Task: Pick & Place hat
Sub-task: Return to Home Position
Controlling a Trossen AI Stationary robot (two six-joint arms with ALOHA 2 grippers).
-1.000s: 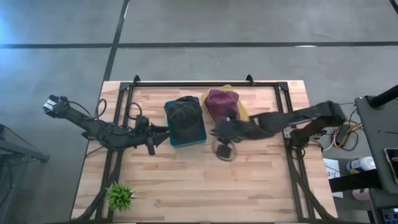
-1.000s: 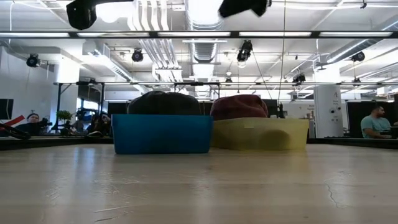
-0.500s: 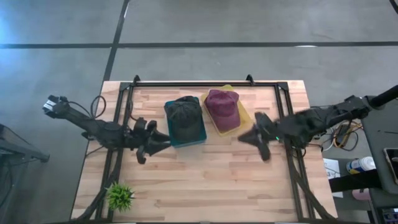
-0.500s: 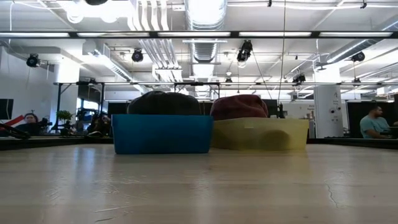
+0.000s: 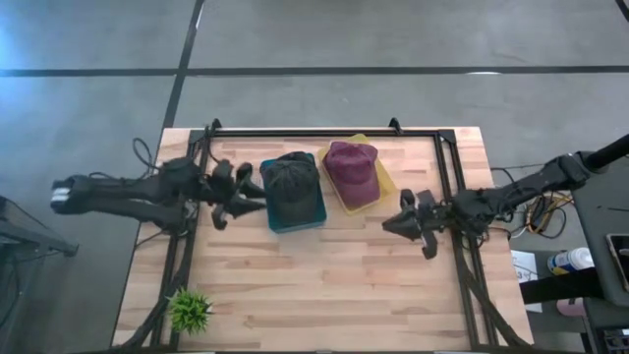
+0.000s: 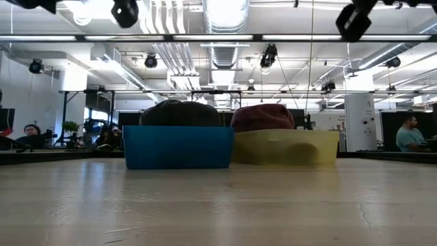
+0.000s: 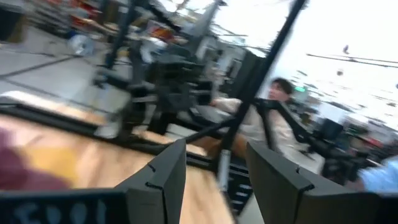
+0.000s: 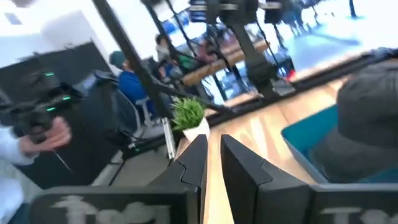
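1. Black cap [image 5: 292, 180]: sits crown-up in the blue bin [image 5: 296, 225], mid-table toward the far edge. The low view shows the crown rising above the bin rim. Judged seated and at rest, so no further grip is req'd.

2. Maroon cap [image 5: 351, 165]: lies in the yellow bin [image 5: 385, 183], which touches or very nearly touches the blue bin on the right-arm side. The bins are side by side, prob. to keep the two colours sorted.

3. Left gripper [image 5: 254, 202]: well above the blue bin's left side, high above the table [image 5: 324, 285], pointing out over the bin. Per the wrist view, fingers stand well apart w/ nothing between them and no contact w/ cap or bin.

4. Right gripper [image 5: 391, 224]: near the yellow bin's near corner, apart from it. Per its wrist view, fingers are almost together, only a slim gap, nothing held. The same view shows the blue bin and black cap ahead, w/ the small plant [image 5: 190, 310] beyond at the table's front-left corner.

5. Status: both caps binned and both grippers empty, so placement is judged complete. Remaining step is est. to be arm retraction only. Risk: low, left fingers are far above the bin wall and a sideways sweep would pass over it
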